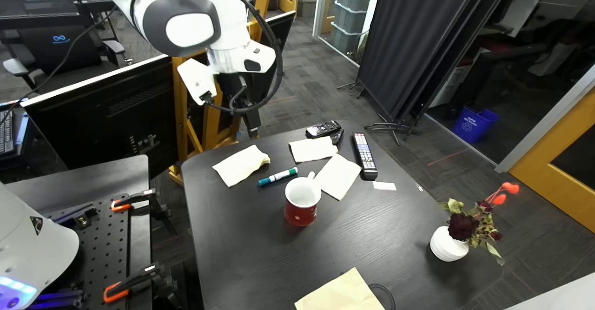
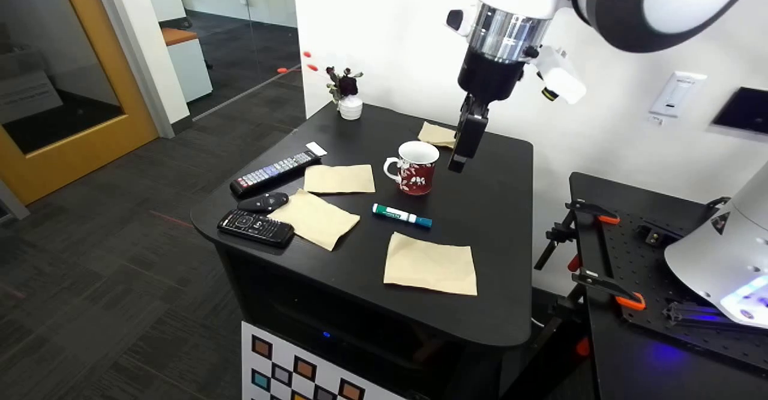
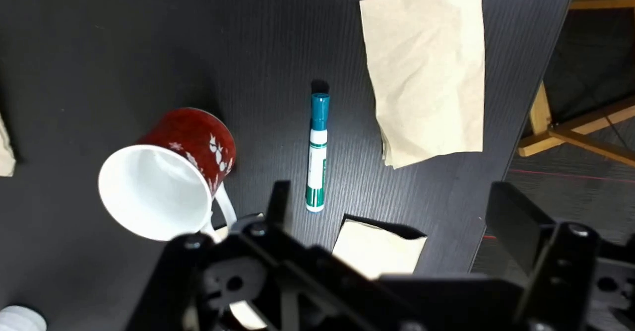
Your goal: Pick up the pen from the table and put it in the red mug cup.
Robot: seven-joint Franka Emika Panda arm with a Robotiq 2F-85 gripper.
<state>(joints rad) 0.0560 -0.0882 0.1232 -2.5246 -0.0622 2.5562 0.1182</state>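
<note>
White arm (image 1: 230,26), black cable (image 1: 279,61), black gripper (image 3: 390,194).

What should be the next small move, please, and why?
Perhaps centre the open gripper over the pen before lowering: the pen lies on the table, ungripped, and in the wrist view it appears off-centre between the fingers.

"RECYCLING" on blue bin (image 1: 475,125)

White teal-capped pen (image 3: 317,160) lying flat, upright red mug cup (image 2: 417,171) beside it, black table (image 1: 367,231) beneath
</note>
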